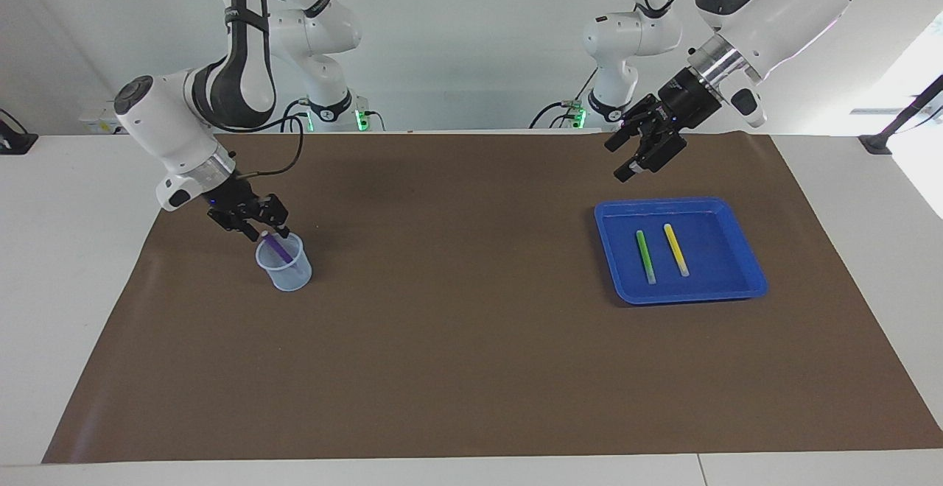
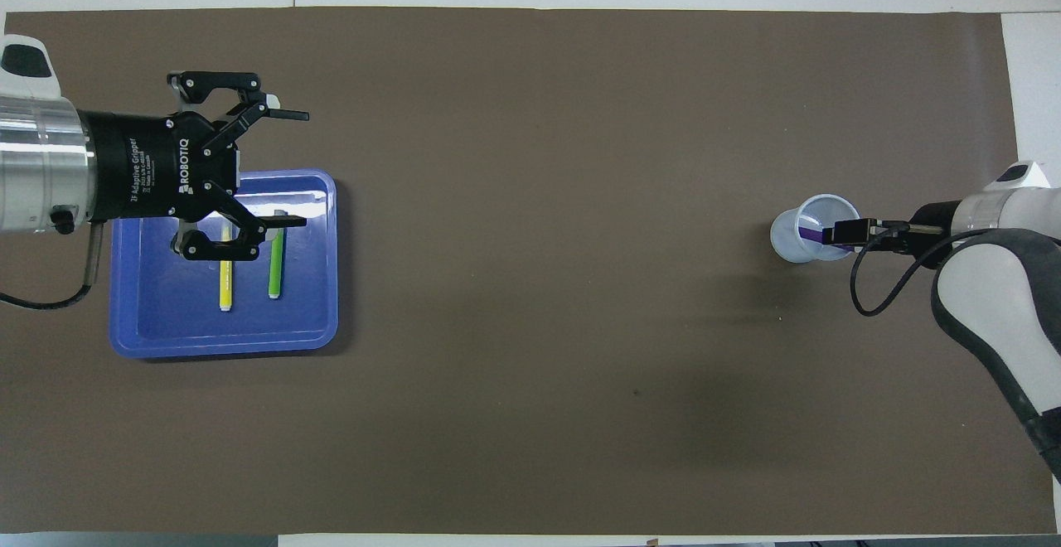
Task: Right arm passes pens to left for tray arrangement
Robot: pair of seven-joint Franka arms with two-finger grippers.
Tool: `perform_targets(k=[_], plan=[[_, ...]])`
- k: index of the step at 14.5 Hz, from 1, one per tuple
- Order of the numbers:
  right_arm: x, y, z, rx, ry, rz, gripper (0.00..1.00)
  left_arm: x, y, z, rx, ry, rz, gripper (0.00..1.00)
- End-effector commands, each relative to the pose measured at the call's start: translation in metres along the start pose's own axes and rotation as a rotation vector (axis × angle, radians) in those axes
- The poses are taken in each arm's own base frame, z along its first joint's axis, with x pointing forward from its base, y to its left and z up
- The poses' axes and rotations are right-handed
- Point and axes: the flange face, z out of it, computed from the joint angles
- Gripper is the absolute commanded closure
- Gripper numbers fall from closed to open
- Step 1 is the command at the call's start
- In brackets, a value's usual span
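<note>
Pretty plain setup here. The worktop (image 1: 66, 265) is white, made of panels with visible seams, and most of it sits under a big brown mat (image 1: 471, 353) that has a few soft creases. The wall (image 1: 471, 37) at the robots' end is bare and pale grey-white. Strong daylight comes in from a bright window (image 1: 917, 96) at one end of the room. A small black bracket (image 1: 880, 140) sits clamped on the worktop edge near that window.

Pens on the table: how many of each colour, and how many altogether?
Green pen: 1, in the tray
Yellow pen: 1, in the tray
Purple pen: 1, in the cup
Total: 3
</note>
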Motion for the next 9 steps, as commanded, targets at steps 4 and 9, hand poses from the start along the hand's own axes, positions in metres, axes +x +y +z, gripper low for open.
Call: perform_targets(k=[4, 9], plan=[[-0.011, 0.001, -0.004, 0.009, -0.004, -0.026, 0.32, 0.022, -0.046, 0.036, -0.145, 0.093, -0.128, 0.00], [-0.013, 0.002, -0.002, 0.010, -0.009, -0.026, 0.68, 0.062, -0.045, 0.035, -0.182, 0.129, -0.192, 0.00]])
